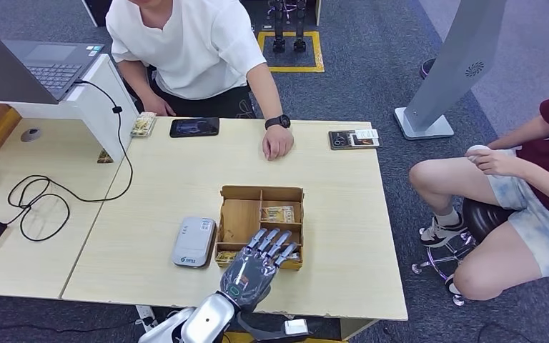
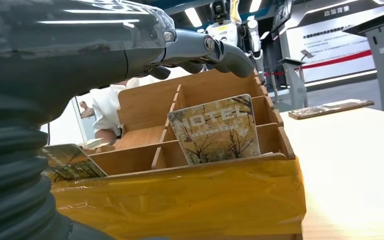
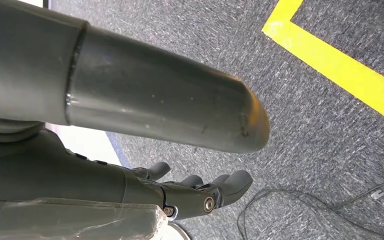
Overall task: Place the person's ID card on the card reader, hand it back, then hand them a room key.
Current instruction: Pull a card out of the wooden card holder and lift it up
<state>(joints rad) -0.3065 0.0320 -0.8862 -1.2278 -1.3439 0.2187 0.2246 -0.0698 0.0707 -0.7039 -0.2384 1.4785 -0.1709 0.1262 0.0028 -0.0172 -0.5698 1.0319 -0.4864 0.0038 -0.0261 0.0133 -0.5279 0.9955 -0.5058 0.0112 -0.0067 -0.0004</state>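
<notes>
From the head view I saw the left hand (image 1: 256, 268) held above the near edge of the wooden card box (image 1: 243, 194), fingers spread and extended over the box, holding nothing. The left wrist view confirmed this: the fingers (image 2: 215, 49) reached out above the compartments without touching any card. A room key card (image 2: 215, 129) printed "HOTEL" stood tilted in a near compartment of the box, leaning on a divider. More cards (image 1: 279, 214) lay in another compartment further back. The card reader (image 1: 194, 242), a grey slab, lay just beside the box on the left hand's side. I could not tell which item on the table was the ID card. The right hand (image 3: 195, 192) hung over the carpet floor (image 3: 325, 125) with its fingers extended and nothing in them. A person in a white shirt (image 1: 186, 43) rested a hand (image 1: 277, 141) on the far table edge (image 1: 343, 121).
</notes>
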